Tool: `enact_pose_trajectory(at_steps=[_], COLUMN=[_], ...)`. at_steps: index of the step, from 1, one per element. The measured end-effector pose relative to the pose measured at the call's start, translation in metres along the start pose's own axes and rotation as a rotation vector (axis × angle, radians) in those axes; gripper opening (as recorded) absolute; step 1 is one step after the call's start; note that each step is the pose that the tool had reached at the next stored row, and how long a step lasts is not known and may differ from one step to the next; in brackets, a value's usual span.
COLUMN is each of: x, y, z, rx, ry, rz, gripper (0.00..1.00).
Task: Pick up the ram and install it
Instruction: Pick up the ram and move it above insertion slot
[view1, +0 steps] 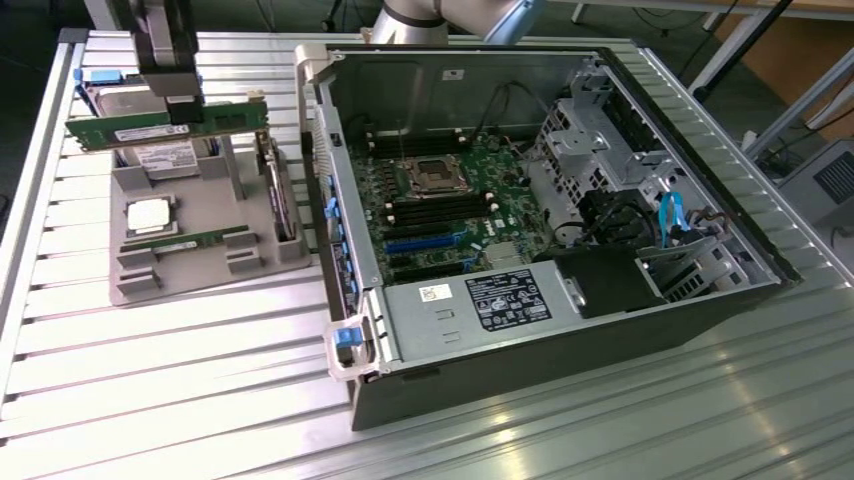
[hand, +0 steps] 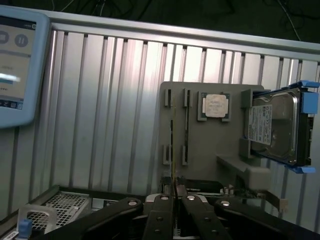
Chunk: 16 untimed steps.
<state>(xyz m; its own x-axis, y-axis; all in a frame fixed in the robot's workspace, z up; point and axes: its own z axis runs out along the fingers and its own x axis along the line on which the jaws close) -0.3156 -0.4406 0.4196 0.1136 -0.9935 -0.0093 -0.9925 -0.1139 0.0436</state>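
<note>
The slatted table (view1: 160, 400) carries an open computer case (view1: 561, 365) lying on its side, with a grey parts tray (view1: 200, 280) beside it toward the table's edge on the exterior view's left. The arm (view1: 441, 15) comes in from the far edge. Its gripper (view1: 174, 100) points straight down over the tray's near end, fingers clamped on the ram (view1: 220, 117) — held level, clear of the tray.
</note>
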Motion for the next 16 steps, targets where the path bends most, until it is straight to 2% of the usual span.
enact_pose_trajectory(at_steps=[16], x=[0.006], y=[-0.0505], z=[-0.0023], rx=[-0.0014], ry=[0.0121], rz=[0.001], gripper=[0.12])
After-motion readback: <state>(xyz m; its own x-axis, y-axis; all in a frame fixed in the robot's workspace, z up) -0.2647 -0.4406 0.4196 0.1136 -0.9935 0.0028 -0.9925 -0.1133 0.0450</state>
